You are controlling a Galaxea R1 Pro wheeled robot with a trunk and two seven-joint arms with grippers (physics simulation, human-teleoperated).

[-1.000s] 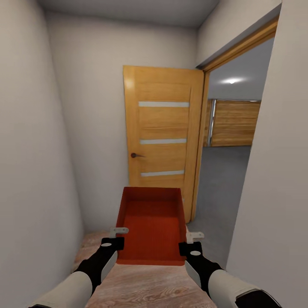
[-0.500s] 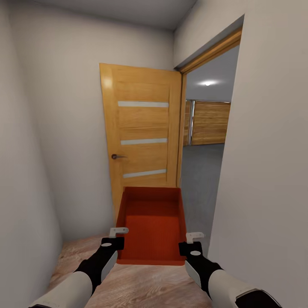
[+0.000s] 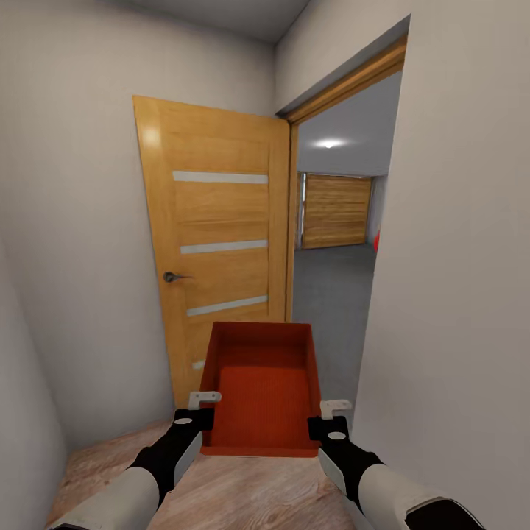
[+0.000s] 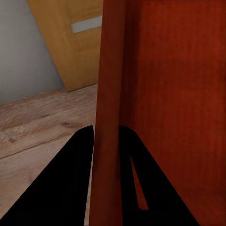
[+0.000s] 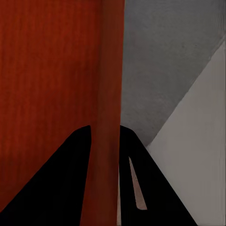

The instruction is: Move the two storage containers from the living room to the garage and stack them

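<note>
One orange-red open-topped storage container (image 3: pixel 261 386) hangs level in front of me, held by both arms. My left gripper (image 3: pixel 203 401) is shut on its left wall (image 4: pixel 109 84); the black fingers (image 4: pixel 70 169) straddle that wall in the left wrist view. On the opposite side, my right gripper (image 3: pixel 336 405) is shut on the right wall (image 5: pixel 107 70), one finger (image 5: pixel 61 174) inside the box. Ahead on the right an open doorway shows the garage with its dark grey floor (image 3: pixel 324 302). A small red patch (image 3: pixel 377 241) sits at the doorway's right edge; I cannot tell what it is.
I stand in a narrow hallway on light wood planks (image 3: pixel 243 493). An orange-brown wooden door (image 3: pixel 213 250) stands open against the wall ahead. A white wall (image 3: pixel 456 294) lies close on the right. A wooden garage door (image 3: pixel 335 210) closes the far end.
The camera has moved: the open door has slid left in the picture and more of the garage shows through the doorway. Container and grippers hold the same pose.
</note>
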